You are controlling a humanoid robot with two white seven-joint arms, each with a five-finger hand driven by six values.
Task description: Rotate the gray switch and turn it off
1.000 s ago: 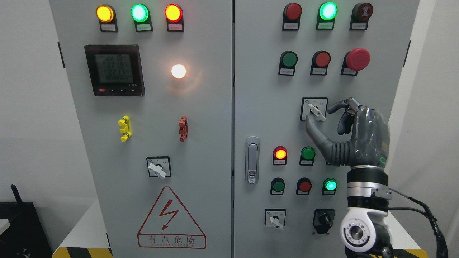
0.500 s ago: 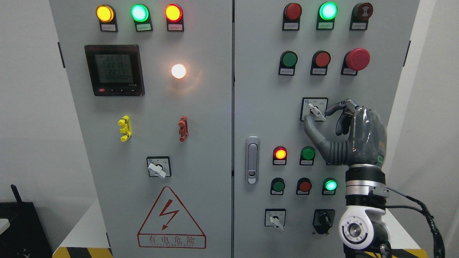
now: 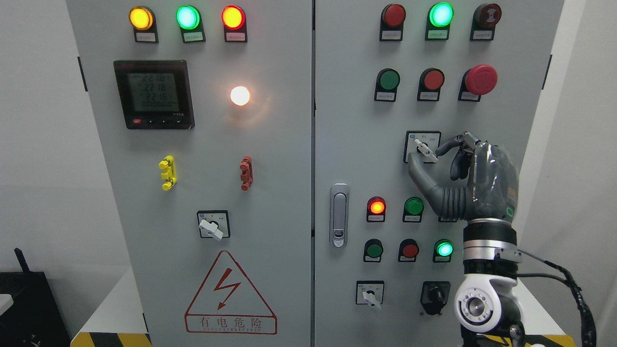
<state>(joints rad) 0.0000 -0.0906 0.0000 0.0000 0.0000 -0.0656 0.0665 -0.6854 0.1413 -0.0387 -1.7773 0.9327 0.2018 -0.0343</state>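
Right hand (image 3: 436,159) pinches gray switch (image 3: 425,150) (labels unreadable).

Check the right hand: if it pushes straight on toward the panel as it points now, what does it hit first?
Most likely the gray switch: the right hand has thumb and forefinger either side of its lever, near contact. Depth is unclear from this one view, so whether they already touch cannot be told.

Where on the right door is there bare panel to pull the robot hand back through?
Bare panel lies left of the gray switch, above the door handle. Crowded: the red mushroom button row above, the indicator lamps below the right robot hand.
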